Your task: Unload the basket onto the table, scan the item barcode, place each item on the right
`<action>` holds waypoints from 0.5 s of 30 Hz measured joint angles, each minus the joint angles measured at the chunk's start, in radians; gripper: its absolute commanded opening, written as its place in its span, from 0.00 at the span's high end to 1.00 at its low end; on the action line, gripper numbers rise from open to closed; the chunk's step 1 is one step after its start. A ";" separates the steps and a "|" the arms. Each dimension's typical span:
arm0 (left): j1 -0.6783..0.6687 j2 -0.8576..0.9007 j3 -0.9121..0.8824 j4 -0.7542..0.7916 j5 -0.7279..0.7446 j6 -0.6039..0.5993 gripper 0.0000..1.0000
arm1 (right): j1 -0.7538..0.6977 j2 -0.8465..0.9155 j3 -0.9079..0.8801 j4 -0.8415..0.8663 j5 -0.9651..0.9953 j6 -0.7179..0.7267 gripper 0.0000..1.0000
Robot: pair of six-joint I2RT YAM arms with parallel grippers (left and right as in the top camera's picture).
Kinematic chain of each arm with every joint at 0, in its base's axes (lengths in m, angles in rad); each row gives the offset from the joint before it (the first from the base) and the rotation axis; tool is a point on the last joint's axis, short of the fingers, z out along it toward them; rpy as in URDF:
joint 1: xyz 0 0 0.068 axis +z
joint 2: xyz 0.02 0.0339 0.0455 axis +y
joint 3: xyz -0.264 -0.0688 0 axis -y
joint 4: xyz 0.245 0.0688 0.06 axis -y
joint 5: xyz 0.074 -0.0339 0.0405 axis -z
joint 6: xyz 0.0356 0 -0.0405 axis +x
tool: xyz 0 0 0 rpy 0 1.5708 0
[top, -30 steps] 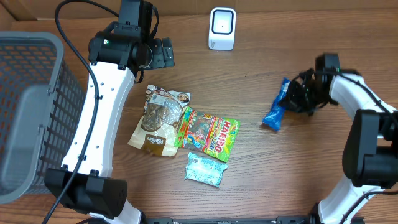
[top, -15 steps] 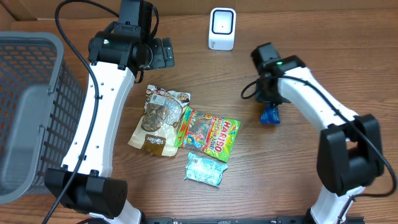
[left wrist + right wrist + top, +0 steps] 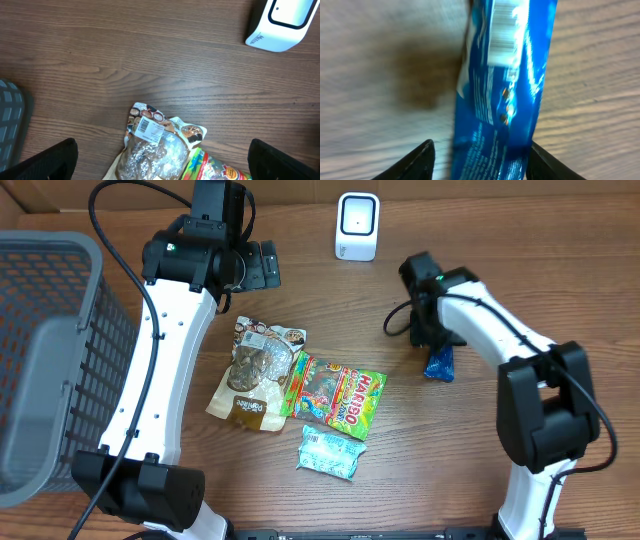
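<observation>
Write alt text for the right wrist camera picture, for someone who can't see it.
A blurred close-up of a shiny blue packet over a wooden table. The right claw straddles it, dark fingertips apart on either side.

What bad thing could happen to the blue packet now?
1. The right gripper has its fingers apart around the blue packet, with a gap on one side. The packet may slip free or tip over.
2. The white scanner sits apart from the packet, at the back of the table. If the packet drops here, its barcode may never face the scanner.
</observation>
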 measured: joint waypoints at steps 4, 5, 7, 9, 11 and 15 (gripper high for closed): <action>0.000 0.000 0.000 0.000 0.000 0.000 0.00 | -0.098 -0.076 0.048 0.011 -0.169 0.018 0.25; 0.000 0.000 0.000 0.000 0.000 0.000 0.00 | -0.126 -0.099 0.053 0.010 -0.206 0.018 0.22; 0.000 0.000 0.000 0.000 0.000 0.000 0.00 | -0.211 -0.151 0.066 0.002 -0.306 0.023 0.19; 0.000 0.000 0.000 0.000 0.000 0.000 0.01 | -0.311 -0.186 0.072 0.002 -0.407 0.023 0.18; 0.000 0.000 0.000 0.000 0.000 0.000 0.00 | -0.405 -0.194 0.058 0.027 -0.505 0.021 0.18; 0.000 0.000 0.000 0.000 0.000 0.000 0.00 | -0.498 -0.190 -0.060 0.141 -0.671 0.017 0.18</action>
